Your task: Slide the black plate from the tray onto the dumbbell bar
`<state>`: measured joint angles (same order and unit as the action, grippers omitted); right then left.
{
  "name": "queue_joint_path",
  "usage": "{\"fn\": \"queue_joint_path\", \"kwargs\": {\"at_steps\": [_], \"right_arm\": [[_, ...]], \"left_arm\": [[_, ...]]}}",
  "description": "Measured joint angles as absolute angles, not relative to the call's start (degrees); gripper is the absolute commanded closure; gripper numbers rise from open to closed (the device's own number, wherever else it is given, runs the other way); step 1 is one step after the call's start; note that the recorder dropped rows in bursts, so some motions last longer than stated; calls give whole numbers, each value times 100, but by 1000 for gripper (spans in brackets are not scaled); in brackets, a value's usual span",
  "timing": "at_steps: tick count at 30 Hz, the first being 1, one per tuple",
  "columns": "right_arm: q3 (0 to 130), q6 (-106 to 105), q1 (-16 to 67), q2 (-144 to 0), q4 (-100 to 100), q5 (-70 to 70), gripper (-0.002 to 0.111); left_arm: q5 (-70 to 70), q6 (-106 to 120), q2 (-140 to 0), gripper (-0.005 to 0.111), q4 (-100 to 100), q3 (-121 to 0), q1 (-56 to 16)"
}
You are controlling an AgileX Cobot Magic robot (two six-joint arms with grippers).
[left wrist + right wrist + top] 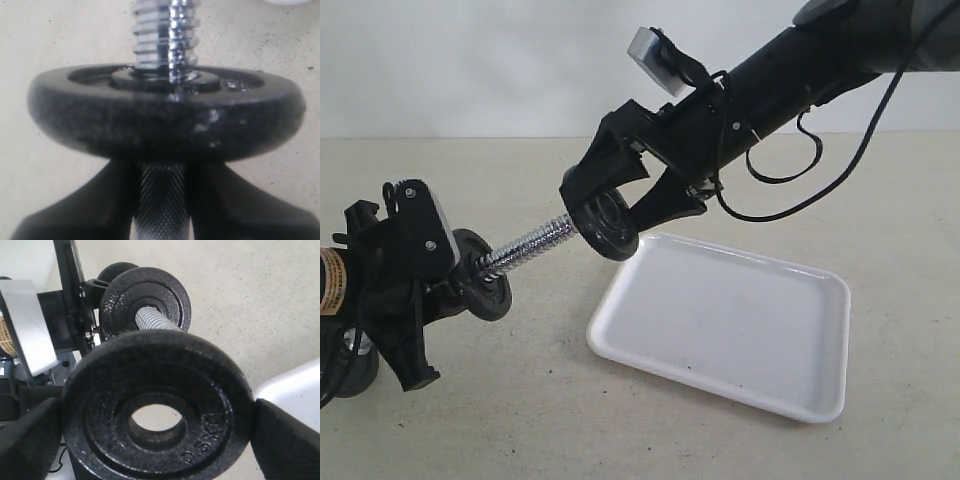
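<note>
The speckled beige worktop point(880, 200) is backed by a white wall point(470, 60). Off the tray point(720, 320), the black plate point(608, 228) is gripped by the right pincer point(610, 215) at the tip of the bar point(525, 245), which is clamped by the left pincer point(161, 210).

You have free run along the dumbbell bar point(530, 245) only on the bare threaded stretch between the seated disc point(485, 278) and the black plate point(612, 228). Behind that disc the left gripper point(161, 180) has its jaws clamped on the knurled grip, so there is no passage there. The right gripper point(155, 440), jaws clasping the plate's rim, and its arm overhang the far left corner of the tray point(740, 340) (a cable loop point(790, 210) hangs alongside). The tray floor and the surface point(520, 420) in front stand open.
</note>
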<state>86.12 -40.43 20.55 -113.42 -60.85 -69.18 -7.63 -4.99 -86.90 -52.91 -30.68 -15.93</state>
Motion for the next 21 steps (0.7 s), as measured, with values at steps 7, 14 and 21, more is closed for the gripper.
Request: {"fn": "queue_joint_path", "kwargs": {"at_steps": [7, 14, 21], "right_arm": [[8612, -4231, 2055, -11356, -6245, -6893, 107], [8612, -4348, 2091, -11356, -6336, -6882, 107], [8612, -4857, 2275, -11359, -6586, -6881, 107]], "left_arm": [[-763, -497, -8690, 102, -5332, -3068, -1593], [-773, -509, -8690, 102, -5477, -3068, -1593], [-805, -489, -8690, 102, -5612, -3068, -1593]]}}
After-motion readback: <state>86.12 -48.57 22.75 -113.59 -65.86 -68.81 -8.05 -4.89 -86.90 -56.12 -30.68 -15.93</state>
